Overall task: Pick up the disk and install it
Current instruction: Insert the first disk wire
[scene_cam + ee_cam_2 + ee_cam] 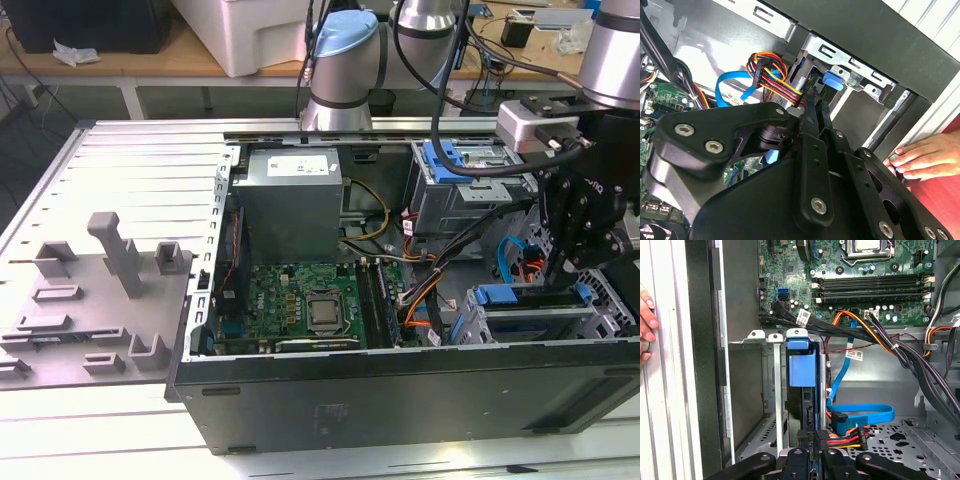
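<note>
Below the gripper [556, 268] sits one open computer case [400, 395], its motherboard [300, 305] and single grey power supply [290, 200] well off to the side of the arm. Directly beneath the gripper are the drive cages, two that I can count, one near [520, 322] and one farther back [465, 190]. The disk [801, 390] stands on edge in a slot of the near cage, blue carrier tab outermost, and the fingers [812, 460] appear pinched narrowly on its rear edge. Just beside them hang a bundle of power wires [845, 440] and one blue data cable [860, 412]; I judge these could snag or get trapped if the drive slides deeper. One person's hand [925, 155] is at the table's edge, apart from the case's outer wall and clear of the gripper.
</note>
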`<state>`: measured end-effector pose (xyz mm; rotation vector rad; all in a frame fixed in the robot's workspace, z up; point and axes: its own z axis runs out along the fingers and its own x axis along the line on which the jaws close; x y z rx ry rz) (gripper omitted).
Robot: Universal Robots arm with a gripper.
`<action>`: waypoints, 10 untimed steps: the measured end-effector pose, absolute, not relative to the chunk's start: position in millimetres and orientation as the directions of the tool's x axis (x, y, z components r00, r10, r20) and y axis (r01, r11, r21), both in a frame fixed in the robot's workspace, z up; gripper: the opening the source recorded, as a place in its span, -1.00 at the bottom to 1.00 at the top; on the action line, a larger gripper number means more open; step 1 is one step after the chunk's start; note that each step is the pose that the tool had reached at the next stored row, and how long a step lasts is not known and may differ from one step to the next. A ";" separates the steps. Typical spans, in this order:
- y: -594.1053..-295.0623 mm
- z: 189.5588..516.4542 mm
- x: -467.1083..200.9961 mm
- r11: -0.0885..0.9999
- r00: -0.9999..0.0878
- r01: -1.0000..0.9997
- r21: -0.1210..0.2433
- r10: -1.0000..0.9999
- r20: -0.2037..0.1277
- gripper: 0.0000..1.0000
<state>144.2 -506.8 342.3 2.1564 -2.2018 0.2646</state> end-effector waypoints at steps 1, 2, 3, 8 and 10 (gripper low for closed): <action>-506.6 342.2 144.2 0.014 -0.027 -0.996 -0.088 -0.988 0.154 -0.66; -506.5 342.1 144.2 0.014 -0.027 -0.996 -0.088 -0.988 0.154 -0.66; -506.5 342.0 144.2 0.014 -0.027 -0.996 -0.088 -0.988 0.154 -0.66; -506.4 341.2 144.1 0.014 -0.027 -0.996 -0.088 -0.988 0.152 -0.66; -506.4 341.0 144.2 0.014 -0.027 -0.996 -0.088 -0.988 0.151 -0.66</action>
